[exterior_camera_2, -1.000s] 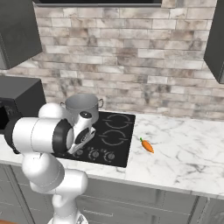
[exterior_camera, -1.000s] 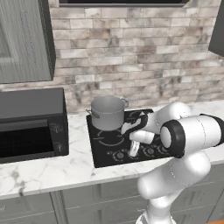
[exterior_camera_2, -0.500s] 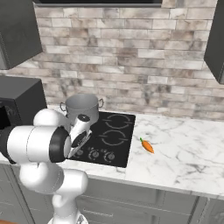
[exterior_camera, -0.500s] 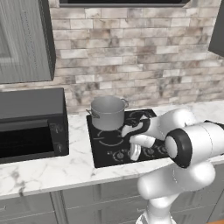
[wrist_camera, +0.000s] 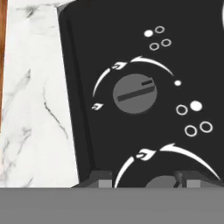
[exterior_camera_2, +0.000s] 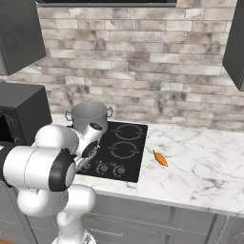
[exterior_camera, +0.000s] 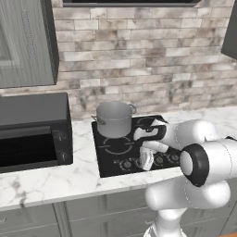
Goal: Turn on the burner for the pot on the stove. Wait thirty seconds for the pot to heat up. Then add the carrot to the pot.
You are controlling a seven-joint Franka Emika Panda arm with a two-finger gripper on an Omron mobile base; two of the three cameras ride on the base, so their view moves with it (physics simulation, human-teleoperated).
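The grey pot [exterior_camera: 113,118] [exterior_camera_2: 89,116] stands on the back left burner of the black stove [exterior_camera: 121,149] [exterior_camera_2: 127,144]. On the marble counter to the right of the stove lies the orange carrot [exterior_camera_2: 160,159]. My gripper [exterior_camera: 146,160] [exterior_camera_2: 87,161] [wrist_camera: 145,179] points down at the front knob row. In the hand view its two tips stand on either side of a round knob [wrist_camera: 162,182], with a dark gap left of the knob, so the jaws are slightly open. A second knob [wrist_camera: 134,93] lies just beyond, its bar slanted.
A black microwave [exterior_camera: 32,132] [exterior_camera_2: 19,119] stands on the counter left of the stove. A brick wall runs behind, with cabinets above. The marble counter [exterior_camera_2: 195,162] stretches to the right of the carrot.
The arm's elbow has swung lower and further out from the stove, while the hand has stayed over the front knob row. The pot and the carrot have not moved.
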